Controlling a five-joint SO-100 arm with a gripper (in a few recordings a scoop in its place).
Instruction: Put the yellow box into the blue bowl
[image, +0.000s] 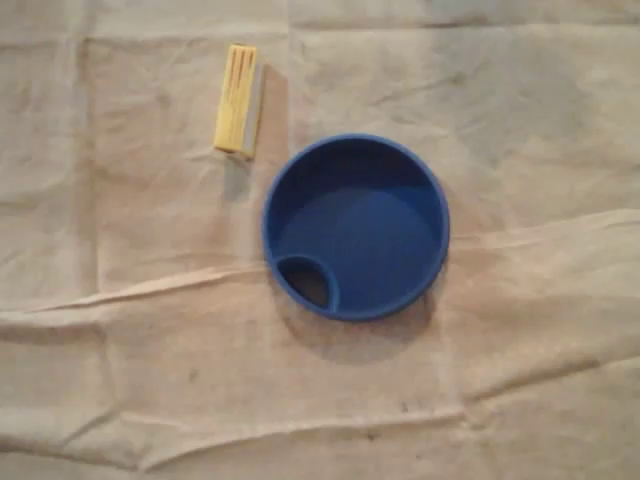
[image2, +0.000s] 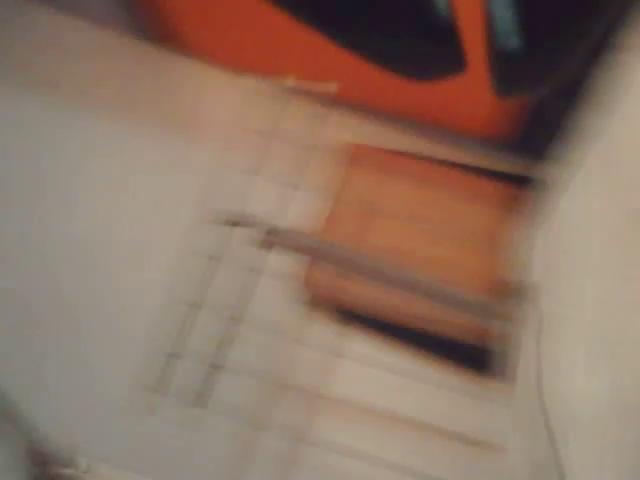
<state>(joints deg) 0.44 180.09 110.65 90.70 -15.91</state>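
Wrinkled beige cloth (image: 150, 360) carries the yellow box (image: 239, 100), lying just beside the blue bowl (image: 356, 142), outside its upper-left rim. Blur hides the tool's state; I cannot tell. A rushed, off-centre grasp could tip the slim box away.

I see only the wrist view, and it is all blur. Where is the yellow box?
Observer: In the overhead view the box lies flat on the cloth, up and left of the bowl.
Operator: Does it touch the bowl?
Observer: No, a strip of cloth shows between them.
Operator: Is something already in the bowl?
Observer: No, it is empty; there is only a small built-in pocket at its lower left rim.
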